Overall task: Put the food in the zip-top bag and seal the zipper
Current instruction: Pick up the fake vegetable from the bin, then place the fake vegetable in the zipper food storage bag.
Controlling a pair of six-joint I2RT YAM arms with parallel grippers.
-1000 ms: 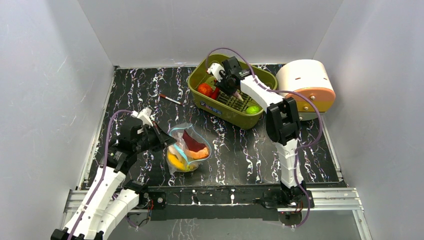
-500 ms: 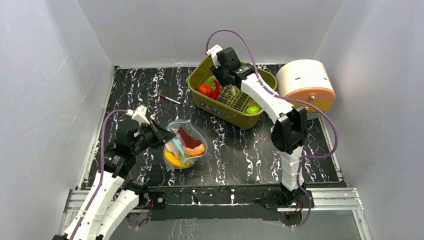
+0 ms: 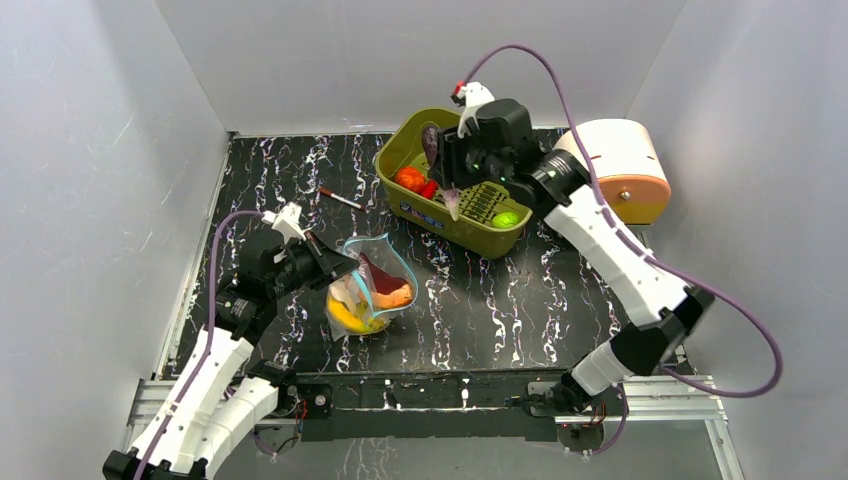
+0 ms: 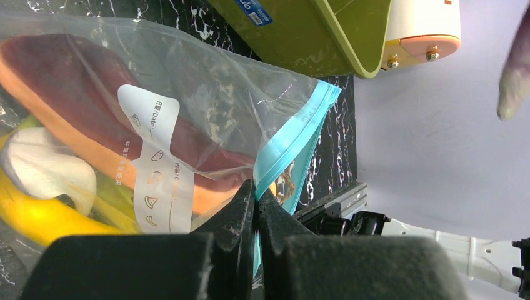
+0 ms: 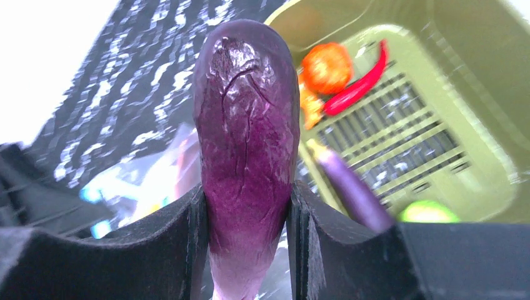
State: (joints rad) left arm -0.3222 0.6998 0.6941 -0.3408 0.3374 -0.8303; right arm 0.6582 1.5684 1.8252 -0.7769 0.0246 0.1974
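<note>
Purple eggplant is clamped by its sides in the R gripper, jaws about half closed. It hangs in the air over the near-left part of the olive tub. In the top view the fat dark end sits high and the pale narrow end low, so it looks roughly upright, but exact tilt is hard to call. Also in the tub: tomato, red chili, green fruit.

L gripper is pinched fully shut on the teal zipper at the rim of the zip-top bag, lifting that side so the mouth gapes up and toward the tub. Bag sits on the table mid-left, with a banana plus orange and dark-red pieces inside.

Key geometry: bag mouth lies to the robot's left and nearer the bases than the eggplant, well apart and lower. L arm is nearer the bag but busy w/ the rim, so R arm carries.

My read: go over the mouth, then lower pale end first. Opening looks a few times wider than the eggplant, but lateral alignment matters. Risk is clipping the far lip, folding the bag or pulling it out of the L pinch. Zipper not sealed yet.
</note>
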